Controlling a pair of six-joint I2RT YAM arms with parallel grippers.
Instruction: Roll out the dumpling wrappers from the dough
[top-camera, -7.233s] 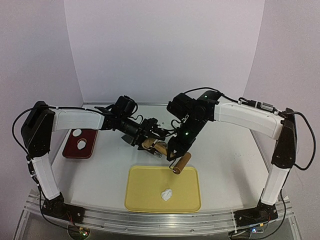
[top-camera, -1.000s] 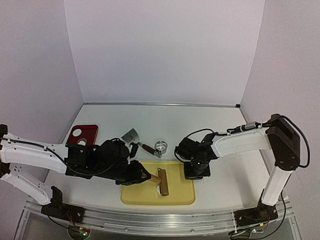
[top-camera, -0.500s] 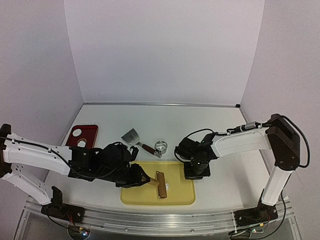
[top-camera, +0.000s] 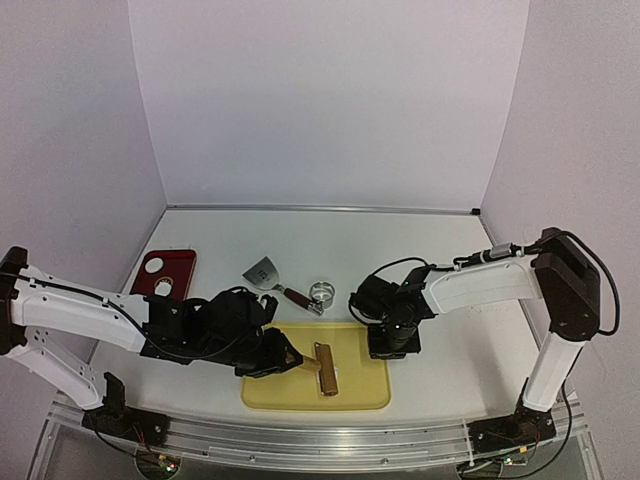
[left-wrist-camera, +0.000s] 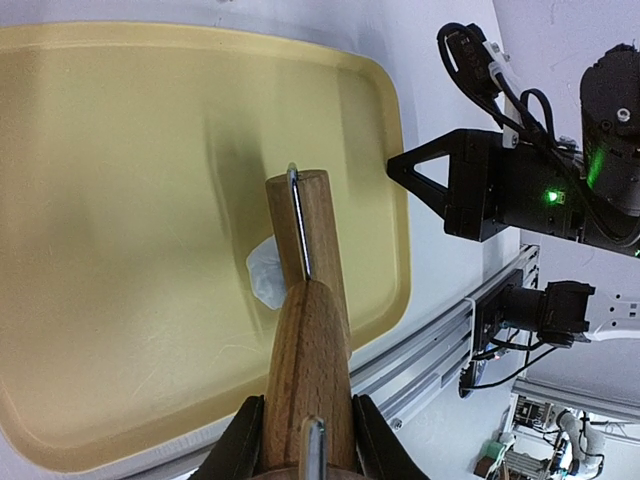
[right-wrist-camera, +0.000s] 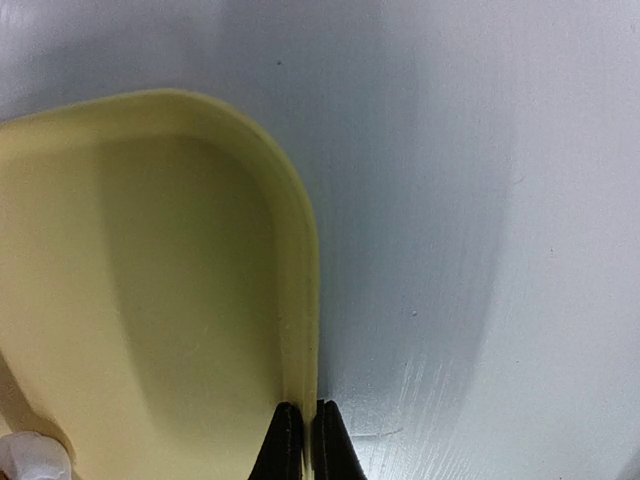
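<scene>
Top view: wooden rolling pin, earlier held in the air between both arms, now lies on my yellow plastic tray. The left gripper clamps its handle. A round white wrapper sits on the red plate.
Left wrist: crumpled white dough peeks from under the roller.
Right wrist: the right gripper, nearly closed, pinches the tray's smooth rounded rim.

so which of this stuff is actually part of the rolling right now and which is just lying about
In use: rolling pin, held by left gripper; dough lump under it; yellow tray, rim pinched by right gripper.
Lying about for now: scraper; ring cutter; red tray.
</scene>
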